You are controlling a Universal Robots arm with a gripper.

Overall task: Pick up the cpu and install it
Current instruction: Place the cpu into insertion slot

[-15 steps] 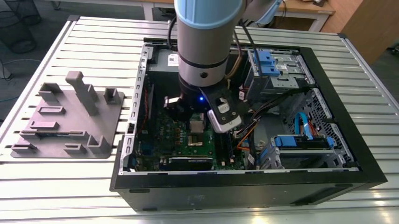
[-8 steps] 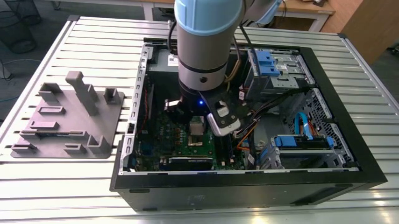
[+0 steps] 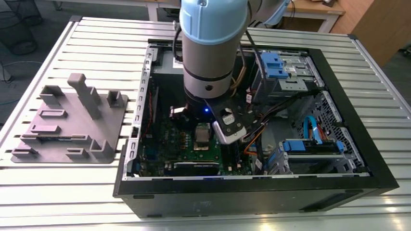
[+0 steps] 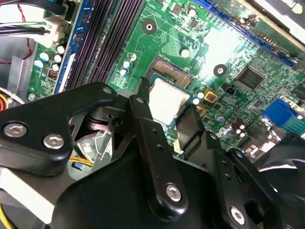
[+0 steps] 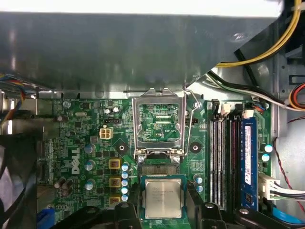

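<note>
1. While the jaws sit clenched on opposite edges of the cpu [image 4: 167,98], I see it poised at the open socket [image 5: 157,170].
2. I judge it light, stiff, fragile: edge grip only.

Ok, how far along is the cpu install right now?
Pickup looks done: the pincer holds the cpu inside the case. In hand: lining it over the socket, whose pins partly show. Left: seating it; the socket frame stands open.
</note>
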